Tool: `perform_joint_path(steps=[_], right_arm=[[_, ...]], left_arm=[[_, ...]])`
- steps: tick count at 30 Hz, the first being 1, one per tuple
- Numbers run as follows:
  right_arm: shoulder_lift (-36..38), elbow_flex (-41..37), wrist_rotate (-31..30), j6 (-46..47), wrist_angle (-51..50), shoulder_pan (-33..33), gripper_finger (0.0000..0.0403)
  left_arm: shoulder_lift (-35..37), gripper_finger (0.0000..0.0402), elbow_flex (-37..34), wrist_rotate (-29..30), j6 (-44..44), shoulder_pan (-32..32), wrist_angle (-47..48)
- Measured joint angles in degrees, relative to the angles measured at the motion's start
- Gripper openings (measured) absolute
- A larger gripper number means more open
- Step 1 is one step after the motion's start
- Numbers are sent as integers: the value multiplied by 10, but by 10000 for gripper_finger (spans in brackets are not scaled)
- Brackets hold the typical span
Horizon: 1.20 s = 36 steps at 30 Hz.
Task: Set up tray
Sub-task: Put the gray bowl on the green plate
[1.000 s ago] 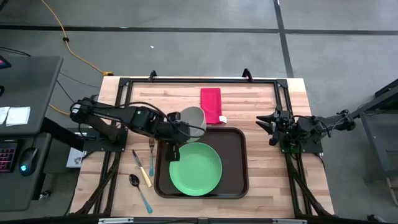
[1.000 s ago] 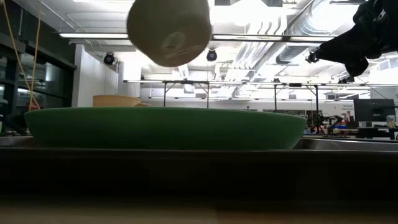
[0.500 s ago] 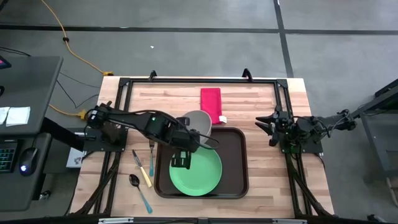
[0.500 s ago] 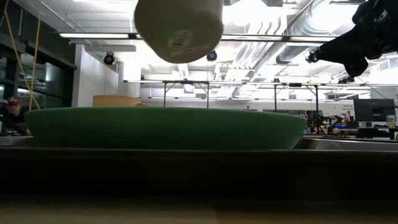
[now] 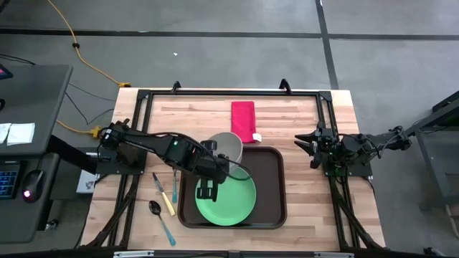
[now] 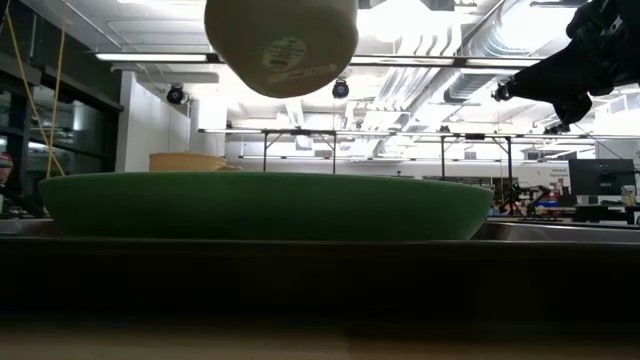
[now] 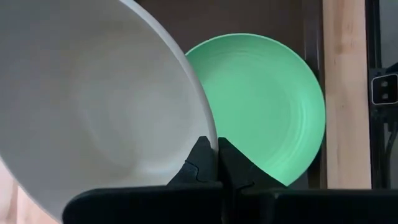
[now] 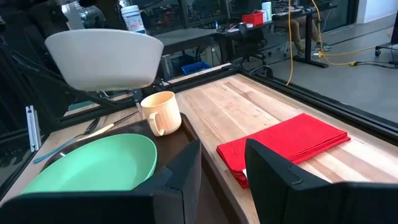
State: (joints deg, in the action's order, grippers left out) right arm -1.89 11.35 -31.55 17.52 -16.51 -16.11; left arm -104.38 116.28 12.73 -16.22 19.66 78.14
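Since a second ago the left arm has moved the bowl (image 5: pixel 228 144) only slightly, still held up over the tray's far edge; the right arm has not moved.

Left to right: near the worktop (image 5: pixel 301 115) left edge lie a spoon (image 5: pixel 174 183), a knife (image 5: pixel 163 193) and a fork (image 5: pixel 159 217), side by side just off the tray's left rim. The left claw (image 7: pixel 216 163) is pressed together, pinching the rim of the pale bowl, one fingertip (image 7: pixel 200 158) inside the rim and one outside. The bowl hangs tilted in the air, clear of the plate below it.

The tray (image 5: pixel 276 193), dark brown, sits in the middle of the worktop toward the near edge. The green plate lies flat just left of its centre; a strip along the right side is bare. In the right wrist view a tan mug (image 8: pixel 161 112) stands near the tray's far rim; whether it is on the tray I cannot tell. A folded red napkin (image 5: pixel 243 120) lies beyond the tray's far edge, toward the worktop's far edge.

The right claw (image 5: pixel 304 143) waits raised at the right edge, fingers spread, empty.
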Motion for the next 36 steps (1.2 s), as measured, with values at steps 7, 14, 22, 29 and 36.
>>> perform_joint_path(steps=[7, 14, 22, 29, 36], right_arm=[[0, 0, 0, 0, 0, 0, 103], [0, 0, 0, 0, -1, 0, 103], [0, 0, 1, 0, 0, 0, 103], [0, 0, 3, 0, -2, 0, 103], [0, 0, 3, 0, -2, 0, 103]], left_arm=[[-16, 16, 0, -1, -18, 15, -3], [-32, 16, 0, -17, -26, 32, -14], [-36, 16, 0, -30, -47, 61, -21], [-37, 16, 0, -47, -56, 72, -38], [-45, 16, 0, -50, -52, 71, -43]])
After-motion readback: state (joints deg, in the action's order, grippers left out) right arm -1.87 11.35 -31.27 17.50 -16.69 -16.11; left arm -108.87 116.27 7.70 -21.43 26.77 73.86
